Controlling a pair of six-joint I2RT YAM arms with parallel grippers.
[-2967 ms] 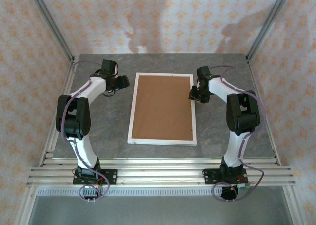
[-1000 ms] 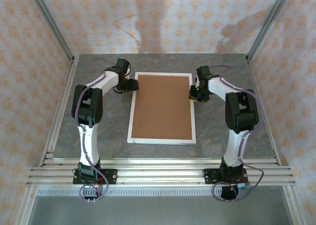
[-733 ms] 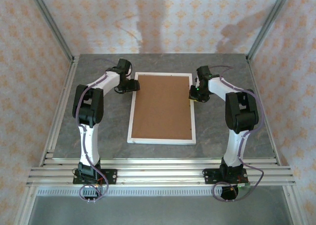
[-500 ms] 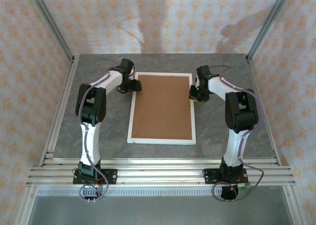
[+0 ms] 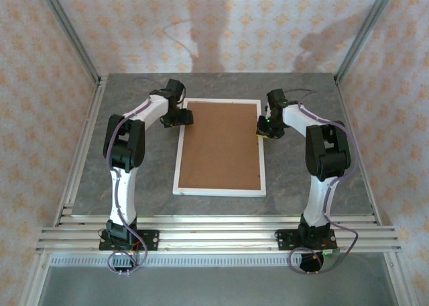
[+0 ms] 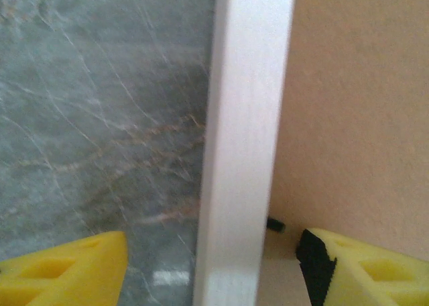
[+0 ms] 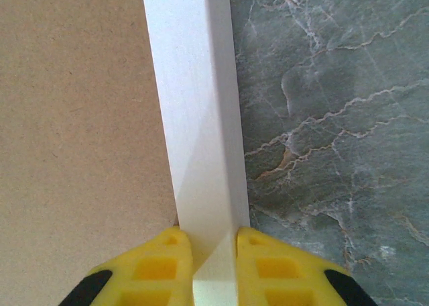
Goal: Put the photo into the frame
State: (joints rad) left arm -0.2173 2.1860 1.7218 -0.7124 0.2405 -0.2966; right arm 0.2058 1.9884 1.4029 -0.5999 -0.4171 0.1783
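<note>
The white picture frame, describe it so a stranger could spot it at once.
In the middle of the grey marbled table lies a large flat rectangle. Its outer band is the thin white rectangular picture frame, ringing a plain brown backing board. The narrow white border sets it apart from the board; the right gripper clamps its right side.

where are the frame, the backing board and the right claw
the frame (image 5: 218, 192), top external view, its near white rail
the backing board (image 5: 221, 145), top external view, middle of the brown panel
the right claw (image 7: 213, 249), right wrist view, midway between its yellow fingertips
</note>
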